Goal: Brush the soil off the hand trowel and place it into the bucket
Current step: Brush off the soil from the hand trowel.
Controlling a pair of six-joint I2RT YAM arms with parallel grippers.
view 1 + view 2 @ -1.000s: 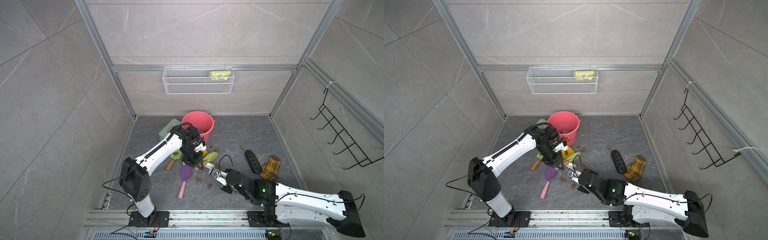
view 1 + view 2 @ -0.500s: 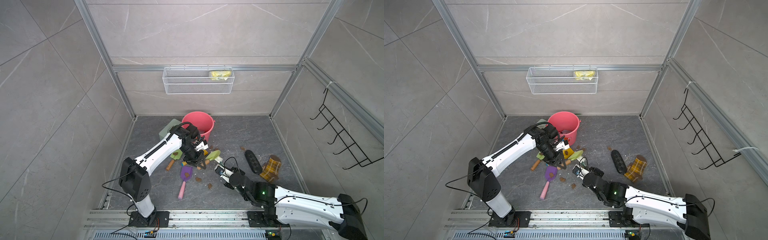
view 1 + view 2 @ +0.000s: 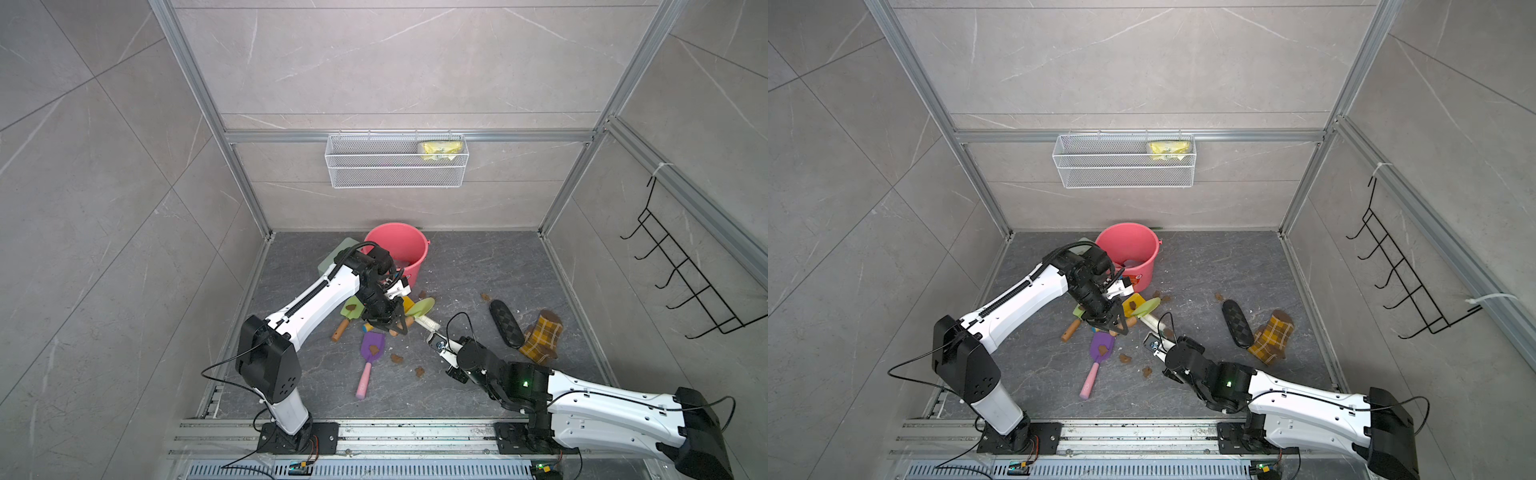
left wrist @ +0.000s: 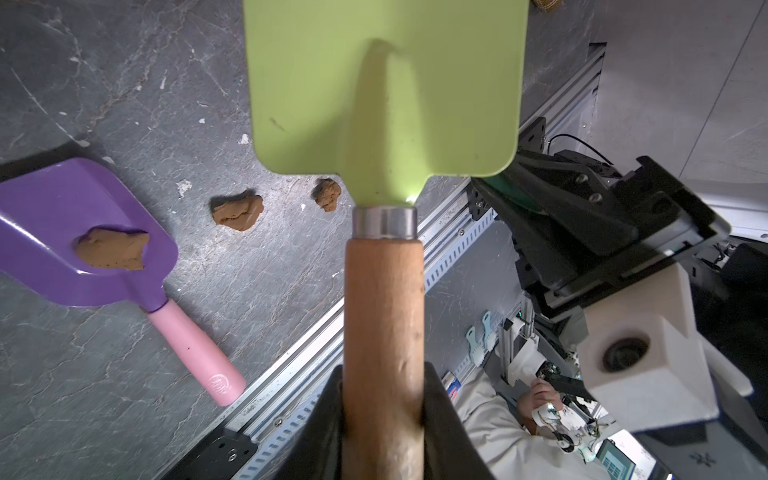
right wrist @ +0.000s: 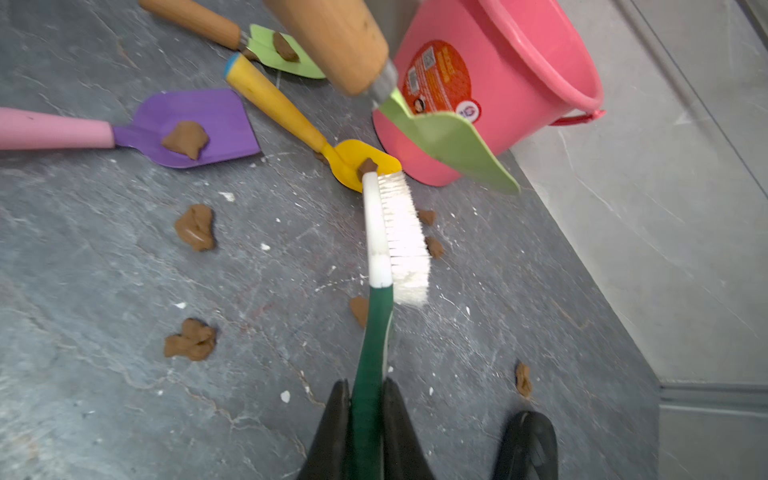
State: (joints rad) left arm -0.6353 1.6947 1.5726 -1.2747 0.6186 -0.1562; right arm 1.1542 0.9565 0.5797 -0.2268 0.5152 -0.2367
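Dark slate tabletop (image 5: 104, 291) lies beneath the green hand trowel (image 4: 386, 83), whose wooden handle is clamped in the left tool (image 4: 383, 390), its blade held near the bucket (image 5: 519, 70). A white-bristled brush (image 5: 401, 232) is gripped by the right tool (image 5: 368, 399); soil (image 5: 195, 226) lumps are scattered around.

Holding the hand trowel (image 4: 384, 104) aloft by its wooden handle in the clamping left gripper (image 4: 382, 399), lime-green blade looking clean and tilting down toward the floor near the bucket (image 5: 519, 62). Standing upright by the floor's far edge, coral-pink, red-orange label facing the near edge. Lying scattered across mid-floor: small brown lumps of soil (image 5: 195, 226).
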